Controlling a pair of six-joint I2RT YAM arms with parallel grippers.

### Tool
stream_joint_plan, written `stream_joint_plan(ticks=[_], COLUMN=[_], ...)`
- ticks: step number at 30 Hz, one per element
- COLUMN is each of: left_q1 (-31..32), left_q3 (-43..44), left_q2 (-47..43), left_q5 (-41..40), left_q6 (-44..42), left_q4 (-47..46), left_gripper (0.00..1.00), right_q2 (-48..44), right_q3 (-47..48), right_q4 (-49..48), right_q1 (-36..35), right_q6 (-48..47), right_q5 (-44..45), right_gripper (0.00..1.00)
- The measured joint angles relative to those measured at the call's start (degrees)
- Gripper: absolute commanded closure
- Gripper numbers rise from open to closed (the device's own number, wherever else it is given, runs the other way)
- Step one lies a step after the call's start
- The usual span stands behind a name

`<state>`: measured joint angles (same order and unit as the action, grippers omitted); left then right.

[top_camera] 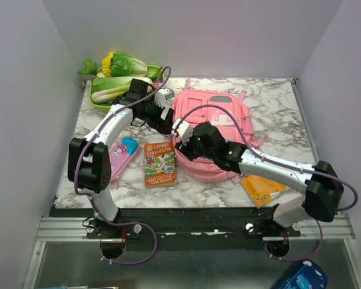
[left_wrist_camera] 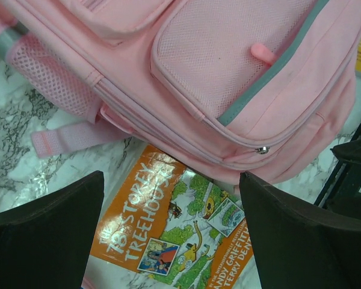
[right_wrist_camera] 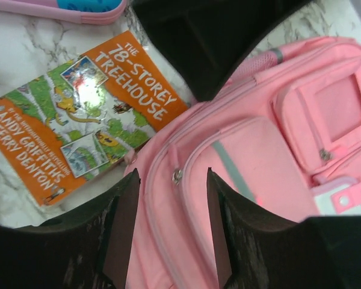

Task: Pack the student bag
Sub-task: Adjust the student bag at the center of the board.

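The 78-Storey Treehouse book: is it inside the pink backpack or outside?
Outside: the book lies flat, cover up, on the marble table beside the backpack.

The top view looks steeply down from above and behind the arm bases over the whole bench; each wrist view hangs close above the student bag, looking past its own fingers; both wrist views share the bag's edge and the orange book.

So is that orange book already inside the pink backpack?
No, the orange book lies cover-up on the marble table, outside the backpack.
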<state>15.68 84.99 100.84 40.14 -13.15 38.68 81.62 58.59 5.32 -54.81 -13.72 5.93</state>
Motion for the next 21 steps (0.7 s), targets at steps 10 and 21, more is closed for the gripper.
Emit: stream_joint_plan(ticks=[10, 21], left_q1=[-0.76, -2.21], left_q3=[-6.78, -7.48], left_q2=[-2.34, -2.32], left_q5=[-2.6, -7.65], left_q6=[5.31, 9.75], left_q4=[-6.56, -10.38], left_gripper=[0.01, 0.01], right_q2=[14.51, 19.21], right_q3=[10.32, 13.0], right_q4=[5.53, 8.09], right_q1=[0.02, 2.36], right_q6=[-12.04, -13.44], right_q5=[-0.17, -1.09], right_gripper=[0.5, 0.51])
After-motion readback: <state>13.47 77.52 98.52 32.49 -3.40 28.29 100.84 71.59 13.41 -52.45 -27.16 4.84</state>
